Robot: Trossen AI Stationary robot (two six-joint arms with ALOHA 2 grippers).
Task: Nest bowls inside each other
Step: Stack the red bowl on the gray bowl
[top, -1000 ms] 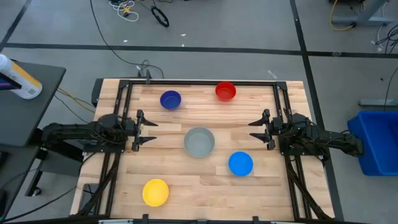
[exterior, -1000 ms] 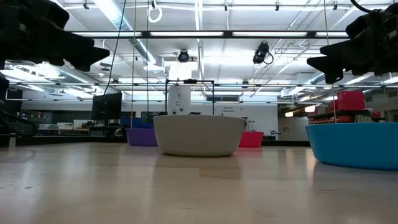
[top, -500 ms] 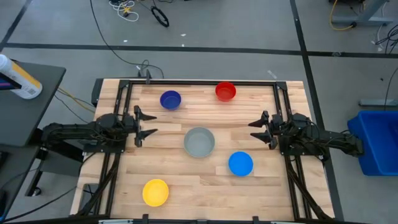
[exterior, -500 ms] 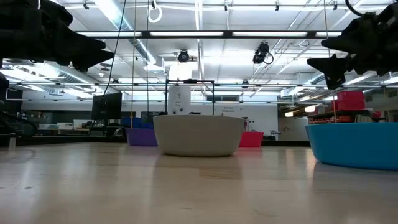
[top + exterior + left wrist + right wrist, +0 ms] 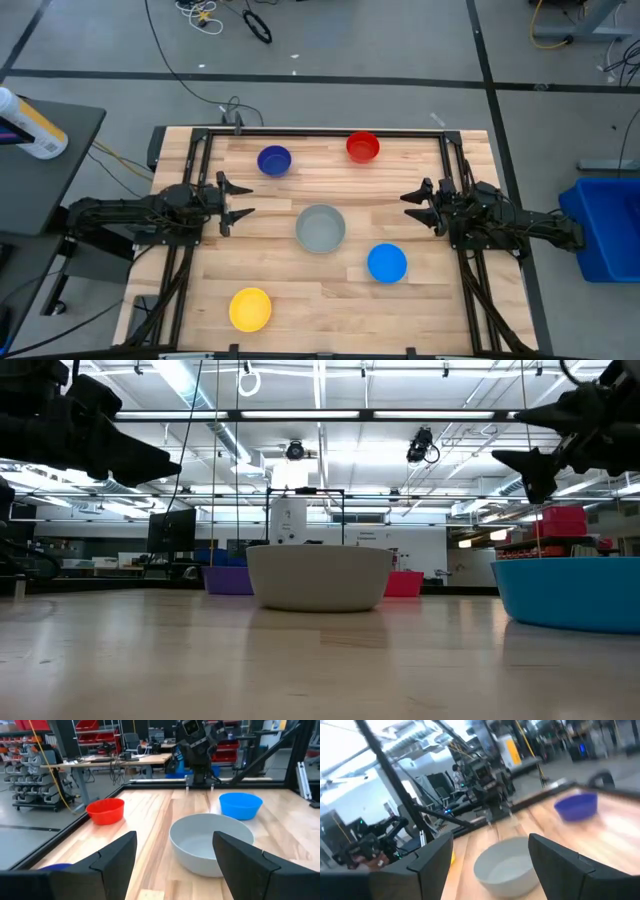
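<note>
Five bowls stand apart, each upright on its base on the wooden table. The grey bowl (image 5: 321,228) is in the middle, the dark blue bowl (image 5: 274,160) and the red bowl (image 5: 362,147) are toward the far edge, the light blue bowl (image 5: 387,263) is near right and the yellow bowl (image 5: 250,308) is near left. My left gripper (image 5: 238,198) hovers open at the table's left side, pointing level at the grey bowl (image 5: 210,842). My right gripper (image 5: 412,208) hovers open at the right side, facing the same bowl (image 5: 507,865). Neither touches anything.
A dark metal frame (image 5: 320,132) runs round the table's edges. Bare wood lies between the bowls. A blue bin (image 5: 605,225) stands on the floor right of the table, and a side table (image 5: 40,150) with a bottle stands to the left.
My left gripper has swung a little toward the table's far edge without leaving its place. My right gripper has rolled about its own pointing line, also staying where it was. No bowl has moved.
</note>
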